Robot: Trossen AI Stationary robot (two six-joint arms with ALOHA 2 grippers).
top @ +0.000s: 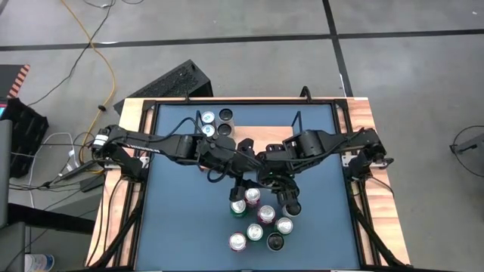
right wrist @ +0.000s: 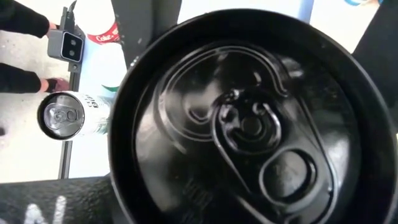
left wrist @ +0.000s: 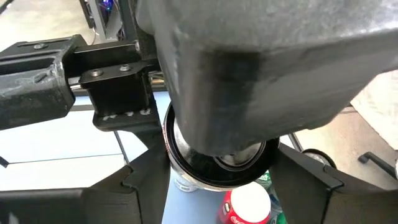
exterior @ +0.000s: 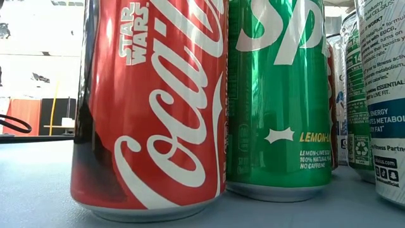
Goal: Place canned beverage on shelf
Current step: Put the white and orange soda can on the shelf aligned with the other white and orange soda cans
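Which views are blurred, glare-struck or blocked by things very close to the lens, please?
Low view: red Coca-Cola can and green Sprite can fill the frame, window behind blown out. Left wrist view: grey arm housing blurred, blocking most. Right wrist view: glossy black can top dominates, with reflections.

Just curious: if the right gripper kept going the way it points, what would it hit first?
The black can, which fills the right wrist view. The right gripper looks already right over it, though depth is unclear.

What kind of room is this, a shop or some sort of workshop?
Most likely a robotics lab or workshop: bare concrete floor, loose cables trailing beside the blue table, and two robot arms working over a cluster of drink cans.
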